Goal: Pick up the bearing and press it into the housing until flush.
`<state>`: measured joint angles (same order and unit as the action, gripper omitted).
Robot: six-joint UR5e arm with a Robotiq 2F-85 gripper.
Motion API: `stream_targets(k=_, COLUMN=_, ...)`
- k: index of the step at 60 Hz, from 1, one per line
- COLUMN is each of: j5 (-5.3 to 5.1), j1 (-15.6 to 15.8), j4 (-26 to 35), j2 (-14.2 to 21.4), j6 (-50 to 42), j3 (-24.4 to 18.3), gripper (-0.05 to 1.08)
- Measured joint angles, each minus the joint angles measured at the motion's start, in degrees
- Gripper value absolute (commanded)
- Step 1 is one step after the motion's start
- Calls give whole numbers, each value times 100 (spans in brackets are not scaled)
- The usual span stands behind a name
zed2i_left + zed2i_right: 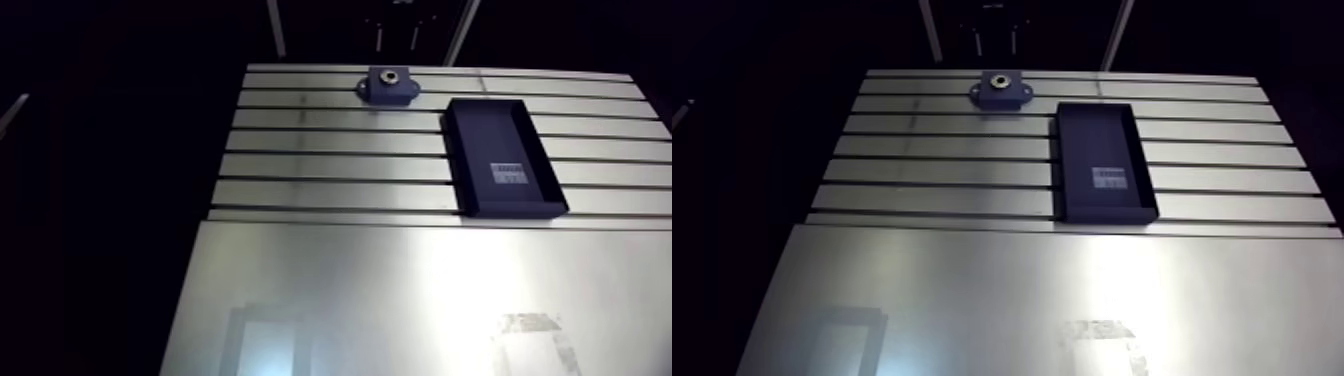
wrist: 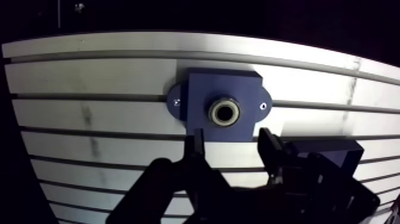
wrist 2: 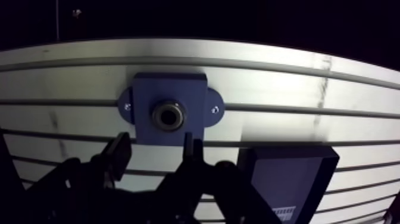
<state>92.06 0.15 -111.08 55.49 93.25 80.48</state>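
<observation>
Aluminium table, slotted lengthwise, forms the work surface. A smooth metal sheet covers its near portion.

A dark blue rectangular tray lies on the slotted section. A small pale label sits on the tray floor, towards its near end.

In the wrist view the gripper sits low over the table. Its two dark fingers are spread apart with nothing between them. The fingertips are just short of the housing's near edge, and the tray lies just beside the gripper.

The dark blue housing stands on the table near its far edge, apart from the tray. It is a square block with a rounded ear on each side, and each ear carries one small bright fastener.

The bearing, a pale metal ring, sits in the housing's central bore, ahead of the fingers. Whether it is flush cannot be determined.
</observation>
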Motion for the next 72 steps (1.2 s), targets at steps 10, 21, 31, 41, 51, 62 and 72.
stream_targets(k=10, j5=11, j1=14, j4=35, j2=-30, j6=-93, j3=-33, gripper=108)
stream_targets(k=21, j5=17, j1=17, j4=38, j2=-50, j6=-152, j3=-44, gripper=108)
stream_targets(k=31, j5=15, j1=17, j4=27, j2=-62, j6=-178, j3=-48, gripper=108)
stream_targets(k=41, j5=8, j1=8, j4=2, j2=-94, j6=-195, j3=-20, gripper=108)
stream_targets(k=51, j5=8, j1=-5, j4=-71, j2=-136, j6=-207, j3=23, gripper=108)
stream_targets(k=62, j5=9, j1=-19, j4=-159, j2=-198, j6=-208, j3=58, gripper=108)
stream_targets(k=72, j5=3, j1=-18, j4=-266, j2=-265, j6=-204, j3=96, gripper=108)
